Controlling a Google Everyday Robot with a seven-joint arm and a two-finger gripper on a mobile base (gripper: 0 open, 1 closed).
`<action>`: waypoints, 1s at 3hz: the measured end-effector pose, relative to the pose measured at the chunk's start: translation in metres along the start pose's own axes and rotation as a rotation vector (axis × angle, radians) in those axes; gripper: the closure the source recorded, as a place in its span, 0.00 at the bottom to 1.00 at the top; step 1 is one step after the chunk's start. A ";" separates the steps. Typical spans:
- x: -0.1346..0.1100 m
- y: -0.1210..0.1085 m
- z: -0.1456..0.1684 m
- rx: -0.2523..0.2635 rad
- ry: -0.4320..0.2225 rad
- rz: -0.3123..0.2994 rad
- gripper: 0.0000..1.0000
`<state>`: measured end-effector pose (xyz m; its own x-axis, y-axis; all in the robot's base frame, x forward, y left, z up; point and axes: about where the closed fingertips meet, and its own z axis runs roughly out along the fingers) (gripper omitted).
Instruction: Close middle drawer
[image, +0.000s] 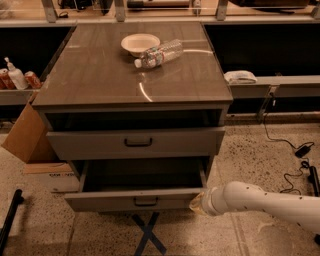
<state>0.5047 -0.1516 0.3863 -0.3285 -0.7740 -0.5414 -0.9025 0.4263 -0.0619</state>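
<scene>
Middle drawer (105, 201) stands open, its slim front running side to side. It lies just left of the gripper (196, 204) in view, which sits at the front's right end, touching or nearly. Closing it likely means pushing straight in, away from the camera. Gripper's opening: cannot tell. Nothing visibly held.

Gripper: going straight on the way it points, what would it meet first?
The gripper, low at the right, points left at the right end of the middle drawer front. That front would come first; it looks at or near contact, though depth is unclear.
</scene>
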 end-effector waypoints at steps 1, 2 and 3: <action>-0.014 -0.015 0.004 0.001 -0.018 -0.023 1.00; -0.025 -0.027 0.007 0.009 -0.017 -0.043 1.00; -0.033 -0.038 0.012 0.015 -0.007 -0.056 1.00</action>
<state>0.5536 -0.1368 0.3963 -0.2754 -0.7934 -0.5429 -0.9152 0.3892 -0.1045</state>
